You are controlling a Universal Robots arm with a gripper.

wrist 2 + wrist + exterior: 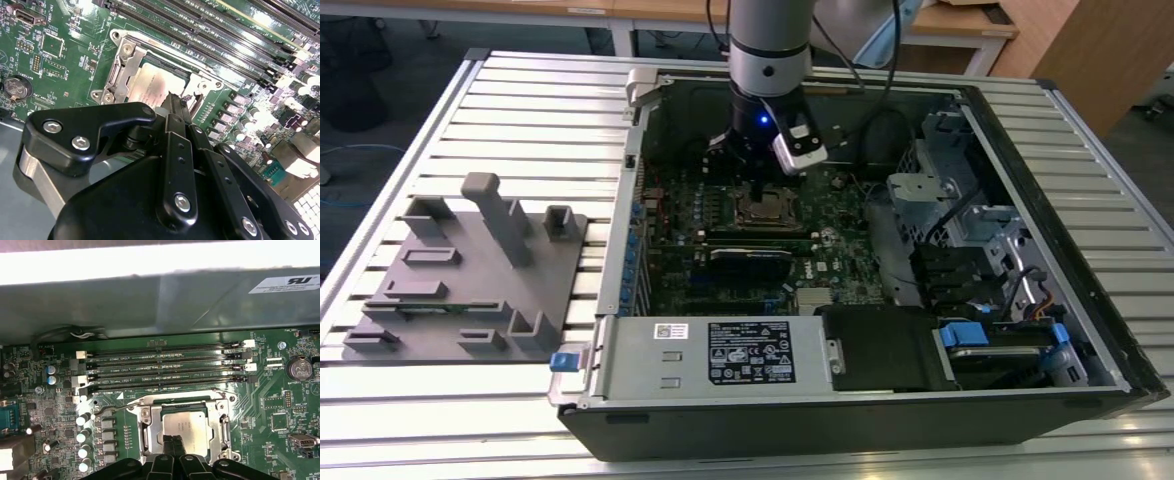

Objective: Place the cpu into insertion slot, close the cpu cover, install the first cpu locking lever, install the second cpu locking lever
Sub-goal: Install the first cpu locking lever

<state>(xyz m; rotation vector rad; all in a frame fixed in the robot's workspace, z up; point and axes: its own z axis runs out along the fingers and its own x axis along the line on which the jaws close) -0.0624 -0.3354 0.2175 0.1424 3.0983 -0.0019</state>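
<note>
Pale silver-grey square cpu [184, 426] sits in the brownish-rimmed insertion slot [182, 407]. The dull-metal frame cpu cover [150, 432] looks down around it. The black end effector [174, 439], tips pressed together and empty, is just above the cpu. Both lever steps look left to do.

Exterior view high, overlooking open case [854, 425]; both wrist views close above insertion slot [183, 406] [165, 63].

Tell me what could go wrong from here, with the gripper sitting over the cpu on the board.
1. The gripper, fingers shut, is over the cpu, and I cannot tell whether it touches. Pressing down too hard could scratch the pale face or strain what lies beneath.
2. The memory slots and upright capacitors stand close by, so a sideways slip of the fingertips might strike them.
</note>
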